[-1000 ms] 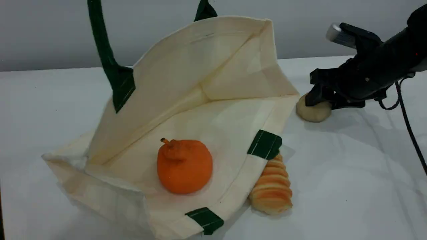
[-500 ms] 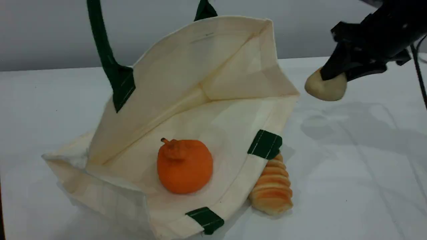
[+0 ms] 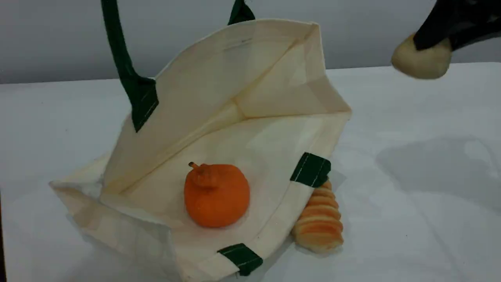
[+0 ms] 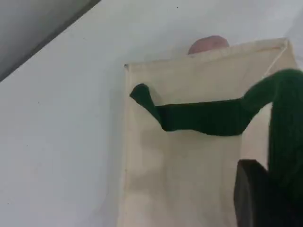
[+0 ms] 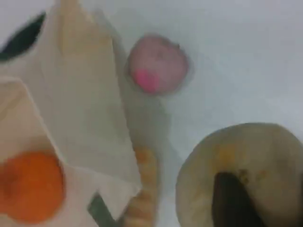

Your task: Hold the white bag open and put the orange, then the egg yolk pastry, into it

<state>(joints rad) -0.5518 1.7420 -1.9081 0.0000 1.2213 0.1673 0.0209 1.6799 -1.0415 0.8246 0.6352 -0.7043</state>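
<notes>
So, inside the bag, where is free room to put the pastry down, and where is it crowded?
In the white bag, the floor behind and right of the orange is bare. The table right of the bag is free too. Crowded: the bag's near right edge, where the bread roll lies against it.

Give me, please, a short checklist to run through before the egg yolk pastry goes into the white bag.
1. Egg yolk pastry gripped in the right pincer, clear of the table: ok.
2. Left pincer shut on the green strap, holding the white bag open: ok.
3. Orange inside the bag: ok.
4. Pastry over the bag's opening: not ok, it hangs off to the bag's right.
5. Bread roll outside the bag, at its near edge: ok.
</notes>
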